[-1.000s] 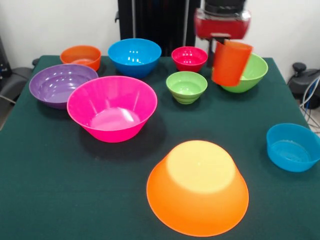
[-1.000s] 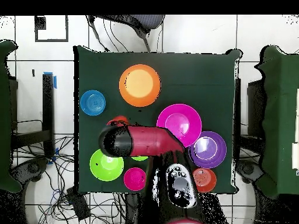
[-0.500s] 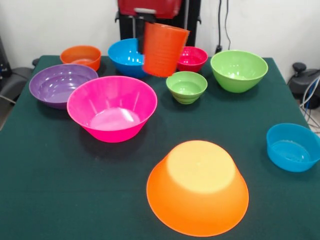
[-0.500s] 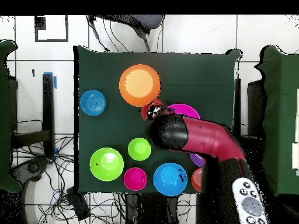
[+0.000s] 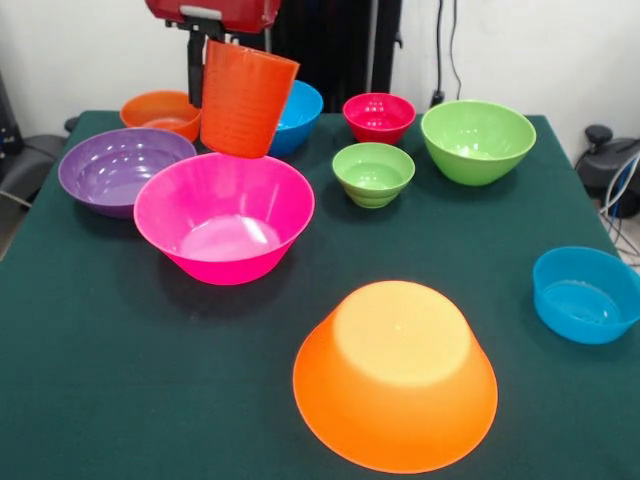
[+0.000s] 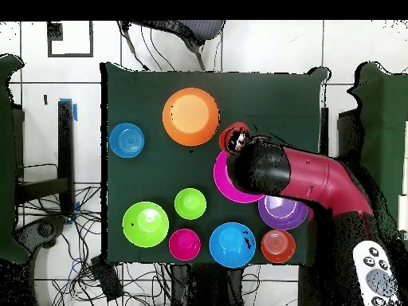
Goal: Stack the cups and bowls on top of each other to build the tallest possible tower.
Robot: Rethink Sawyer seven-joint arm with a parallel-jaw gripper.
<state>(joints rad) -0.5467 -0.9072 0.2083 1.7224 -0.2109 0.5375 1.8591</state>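
Observation:
My gripper (image 5: pixel 214 42) is shut on the orange-red ribbed cup (image 5: pixel 247 98) and holds it tilted in the air, above the far rim of the large pink bowl (image 5: pixel 225 215). In the overhead view the cup (image 6: pixel 234 136) shows at the tip of the arm, beside the pink bowl (image 6: pixel 225 180). The largest orange bowl (image 5: pixel 395 375) lies rim down near the front, with nothing on it; it also shows in the overhead view (image 6: pixel 190 116). The purple bowl (image 5: pixel 120 168) sits left of the pink one. The large blue bowl (image 5: pixel 300 112) is partly hidden behind the cup.
A small orange bowl (image 5: pixel 162 112), a small red bowl (image 5: pixel 380 116), a small green bowl (image 5: pixel 373 172) and a mid green bowl (image 5: pixel 478 140) stand along the far side. A small blue bowl (image 5: pixel 585 293) sits at the right edge. All stand upright on the green table (image 5: pixel 100 340).
The arm has carried the cup leftward in the front view, from in front of the mid green bowl, past the blue bowl, to above the pink bowl's far rim. The bowls have not moved.

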